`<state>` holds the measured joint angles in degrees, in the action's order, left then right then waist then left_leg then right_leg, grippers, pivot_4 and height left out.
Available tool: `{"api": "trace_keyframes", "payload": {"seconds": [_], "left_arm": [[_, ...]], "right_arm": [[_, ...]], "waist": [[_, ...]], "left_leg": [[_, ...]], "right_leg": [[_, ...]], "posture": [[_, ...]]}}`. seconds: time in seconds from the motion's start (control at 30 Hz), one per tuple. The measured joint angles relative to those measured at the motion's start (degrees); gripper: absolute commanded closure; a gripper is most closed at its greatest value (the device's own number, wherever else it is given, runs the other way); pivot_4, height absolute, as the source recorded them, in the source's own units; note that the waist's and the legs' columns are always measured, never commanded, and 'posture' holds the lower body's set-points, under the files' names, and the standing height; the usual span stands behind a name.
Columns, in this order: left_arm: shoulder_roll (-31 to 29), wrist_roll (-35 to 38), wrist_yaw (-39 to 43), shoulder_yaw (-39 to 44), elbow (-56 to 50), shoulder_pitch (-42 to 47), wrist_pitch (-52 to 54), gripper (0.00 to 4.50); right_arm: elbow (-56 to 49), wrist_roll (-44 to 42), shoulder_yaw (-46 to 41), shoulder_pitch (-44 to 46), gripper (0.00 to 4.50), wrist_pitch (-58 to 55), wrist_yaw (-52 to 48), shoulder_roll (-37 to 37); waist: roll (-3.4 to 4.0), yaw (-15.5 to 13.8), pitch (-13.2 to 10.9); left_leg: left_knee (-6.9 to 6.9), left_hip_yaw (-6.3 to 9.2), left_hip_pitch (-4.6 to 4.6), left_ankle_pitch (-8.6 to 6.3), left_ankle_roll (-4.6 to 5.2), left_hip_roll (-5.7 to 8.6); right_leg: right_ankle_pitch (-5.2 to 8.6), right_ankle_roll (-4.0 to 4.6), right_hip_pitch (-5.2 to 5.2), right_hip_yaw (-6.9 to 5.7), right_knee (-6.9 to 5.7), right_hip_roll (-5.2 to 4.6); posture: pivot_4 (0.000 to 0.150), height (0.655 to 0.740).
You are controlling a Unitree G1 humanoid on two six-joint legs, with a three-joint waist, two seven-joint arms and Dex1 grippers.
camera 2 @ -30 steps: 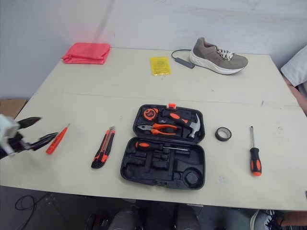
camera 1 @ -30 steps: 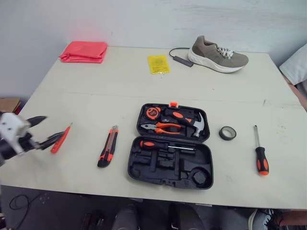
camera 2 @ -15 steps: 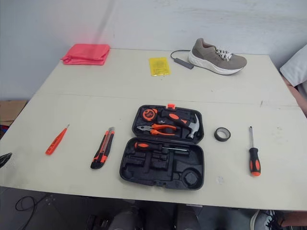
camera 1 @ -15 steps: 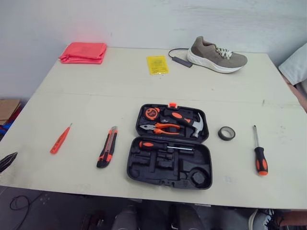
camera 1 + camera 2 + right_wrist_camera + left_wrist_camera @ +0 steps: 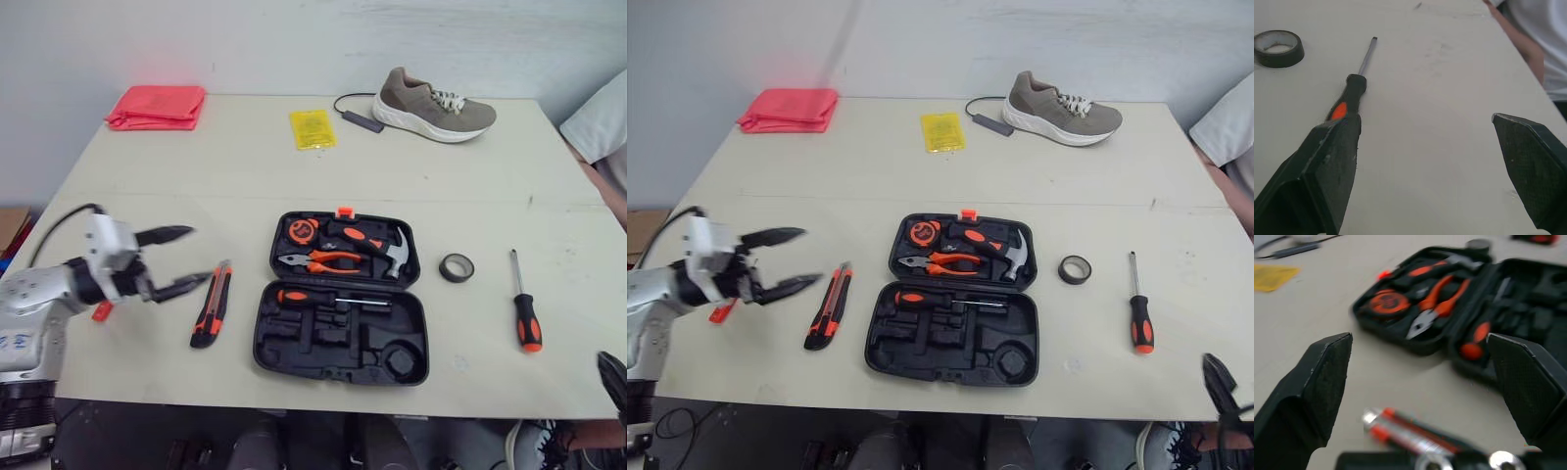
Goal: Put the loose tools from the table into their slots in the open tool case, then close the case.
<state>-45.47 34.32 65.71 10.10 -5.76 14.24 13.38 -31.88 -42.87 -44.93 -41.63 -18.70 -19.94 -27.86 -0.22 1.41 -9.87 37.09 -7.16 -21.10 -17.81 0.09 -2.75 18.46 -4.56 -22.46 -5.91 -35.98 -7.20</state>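
The open black tool case (image 5: 266,348) lies mid-table holding a tape measure, pliers (image 5: 318,260), a hammer and a screwdriver. A black-and-orange utility knife (image 5: 211,305) lies just left of it. My left gripper (image 5: 186,259) hovers open beside the knife's far end, pointing toward the case (image 5: 1459,340); the knife (image 5: 1410,435) sits just below its fingers. A small red screwdriver (image 5: 101,311) peeks out behind that arm. Right of the case lie a black tape roll (image 5: 454,266) and an orange-handled screwdriver (image 5: 524,318). My right gripper (image 5: 1425,122) is open, low at the table's front right near that screwdriver (image 5: 1349,95).
At the back of the table are a pink cloth (image 5: 155,106), a yellow packet (image 5: 311,128), a cable (image 5: 358,119) and a grey shoe (image 5: 436,106). A person's white sleeve (image 5: 598,127) and arm (image 5: 1528,46) are at the right edge.
My left gripper dropped out of sight at the left edge, then came back up over the table to the knife. A right fingertip has appeared at the lower right. The camera shifted slightly.
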Motion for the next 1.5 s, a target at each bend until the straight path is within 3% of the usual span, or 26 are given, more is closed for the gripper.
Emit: {"api": "trace_keyframes", "payload": {"seconds": [0.3, 0.8, 0.9, 1.07, 1.3, 1.5], "left_arm": [[5.1, 3.0, 1.1, -9.2, -9.7, 3.8, 8.2, 0.05], [5.2, 3.0, 3.9, -10.8, -11.5, 4.8, 10.3, 0.05], [5.2, 3.0, 4.4, -11.2, -11.6, 5.2, 10.3, 0.0], [5.4, 3.0, 5.4, -11.8, -11.7, 5.3, 10.1, 0.0], [5.6, 3.0, 5.9, -11.9, -11.6, 5.4, 9.7, 0.0], [4.3, 3.7, 6.8, -10.5, -11.4, 6.3, 10.4, 0.0]], "right_arm": [[1.3, -5.3, 4.2, 12.9, 0.0, -21.4, 9.4, -8.6], [7.6, -2.1, 10.4, 22.9, 0.0, -35.2, 9.5, -11.9], [7.9, -1.2, 10.7, 23.9, 0.83, -35.7, 9.5, -11.8], [8.1, -0.8, 9.6, 26.2, 3.37, -36.7, 11.2, -8.9], [7.5, 2.4, 8.4, 26.4, 3.47, -32.6, 9.5, -8.5], [10.1, 9.6, 10.8, 34.3, 3.47, -10.7, -15.0, -24.9]], "waist": [[-0.1, -0.2, 0.0], [-0.21, -1.4, 0.0], [-0.26, -1.3, 0.0], [-0.29, -1.3, 0.0], [-0.23, -1.4, -0.1], [-0.09, -0.9, -0.1]], "left_leg": [[0.07, 0.07, -0.08, 0.13, -0.03, -0.01], [0.13, 0.09, -0.14, 0.17, 0.04, -0.01], [0.12, 0.07, -0.14, 0.17, 0.04, -0.01], [0.11, 0.1, -0.14, 0.2, -0.02, -0.06], [0.11, 0.08, -0.18, 0.19, 0.04, 0.01], [0.02, -0.1, -0.07, 0.23, 0.0, -0.05]], "right_leg": [[-0.02, -0.04, -0.01, 0.03, 0.02, 0.65], [-0.06, -0.11, 0.0, 0.06, 0.05, 0.7], [-0.07, -0.12, 0.0, 0.07, 0.05, 0.71], [-0.06, -0.11, -0.01, 0.06, 0.05, 0.77], [-0.07, -0.13, -0.03, 0.08, 0.08, 0.72], [-0.11, -0.2, -0.09, 0.06, 0.09, 0.93]], "posture": [[0.15, 0.74], [0.15, 0.74], [0.15, 0.74], [0.15, 0.74], [0.15, 0.74], [0.15, 0.74]]}}
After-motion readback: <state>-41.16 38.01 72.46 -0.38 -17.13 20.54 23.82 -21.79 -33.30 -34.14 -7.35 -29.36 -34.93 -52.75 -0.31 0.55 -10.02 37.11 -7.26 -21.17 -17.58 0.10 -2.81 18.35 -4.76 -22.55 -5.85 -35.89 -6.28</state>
